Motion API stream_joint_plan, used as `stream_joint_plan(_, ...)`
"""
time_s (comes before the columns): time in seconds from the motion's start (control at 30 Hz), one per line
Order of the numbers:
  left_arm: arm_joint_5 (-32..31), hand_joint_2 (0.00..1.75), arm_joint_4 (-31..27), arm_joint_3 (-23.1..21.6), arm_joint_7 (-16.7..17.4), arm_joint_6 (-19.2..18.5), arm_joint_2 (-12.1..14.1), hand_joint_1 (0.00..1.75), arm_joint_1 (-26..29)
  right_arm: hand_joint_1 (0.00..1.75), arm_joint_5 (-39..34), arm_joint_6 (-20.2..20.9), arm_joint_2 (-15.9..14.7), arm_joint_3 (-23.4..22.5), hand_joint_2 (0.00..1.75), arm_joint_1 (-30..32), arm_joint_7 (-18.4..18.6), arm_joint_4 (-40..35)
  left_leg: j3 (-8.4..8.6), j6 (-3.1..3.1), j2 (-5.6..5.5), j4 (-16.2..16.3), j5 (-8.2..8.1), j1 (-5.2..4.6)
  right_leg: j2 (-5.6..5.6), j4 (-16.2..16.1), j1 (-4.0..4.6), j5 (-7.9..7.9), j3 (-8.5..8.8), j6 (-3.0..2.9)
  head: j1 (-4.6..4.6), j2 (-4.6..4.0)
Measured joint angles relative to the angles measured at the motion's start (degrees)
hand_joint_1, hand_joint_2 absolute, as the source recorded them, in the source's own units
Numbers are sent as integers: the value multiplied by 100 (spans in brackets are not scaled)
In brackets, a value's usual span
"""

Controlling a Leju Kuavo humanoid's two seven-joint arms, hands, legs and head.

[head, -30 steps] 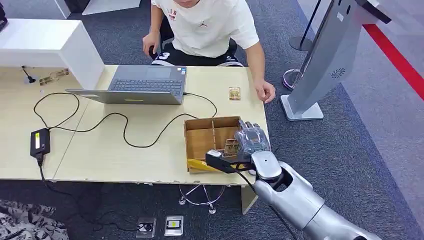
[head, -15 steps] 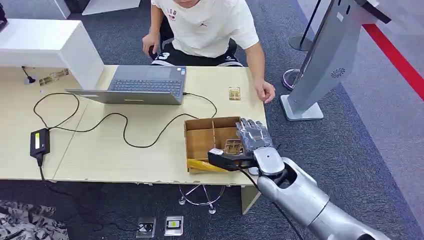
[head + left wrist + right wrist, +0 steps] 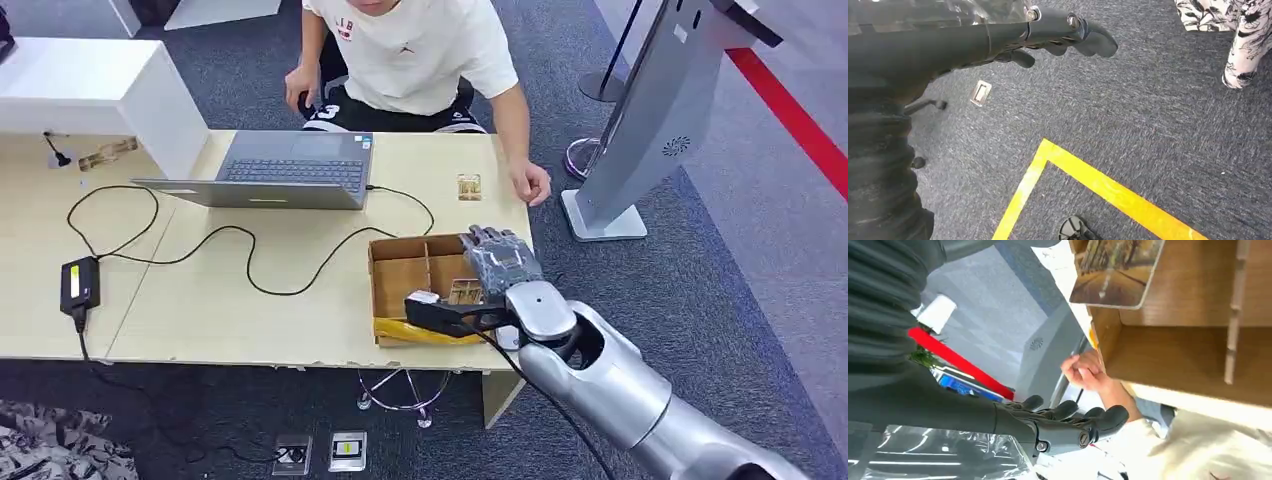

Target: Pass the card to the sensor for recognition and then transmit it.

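A card (image 3: 463, 292) with a yellowish picture lies in the right compartment of the open cardboard box (image 3: 400, 246) near the table's right front corner; the right wrist view shows the card (image 3: 1115, 272) close up inside the box (image 3: 1178, 352). My right hand (image 3: 497, 264) hovers over the box's right side with its fingers stretched out and apart, holding nothing; its fingers (image 3: 1068, 415) stay clear of the card. A second card (image 3: 469, 186) lies on the table beyond the box. The grey sensor kiosk (image 3: 655, 120) stands to the right. My left hand (image 3: 1048, 35) hangs over the carpet, empty.
A person sits at the table's far side, one hand (image 3: 530, 183) resting near the second card. A laptop (image 3: 290, 165), its cable and a power adapter (image 3: 80, 283) lie on the table (image 3: 250, 320). Yellow floor tape (image 3: 1088, 175) marks the carpet.
My right hand has risen a little over the box. The card in the box and the person's hand have stayed put.
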Motion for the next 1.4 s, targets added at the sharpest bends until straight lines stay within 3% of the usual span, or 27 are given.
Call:
stream_joint_plan(0.43, -2, 175, 0, 0, -9, -46, 0, 0, -1, 0, -376, 234, -9, 304, 175, -141, 24, -353, -1, 0, 0, 0, 0, 0, -1, 0, 0, 0, 0, 0, 0, 0)
stream_joint_plan(1.4, -11, 175, 0, -100, -11, -13, -13, 0, -10, 7, -274, -72, 105, 724, 175, -132, -98, 204, -2, 0, -1, 0, 0, 0, 0, 0, 0, 0, -1, 0, 0, 2)
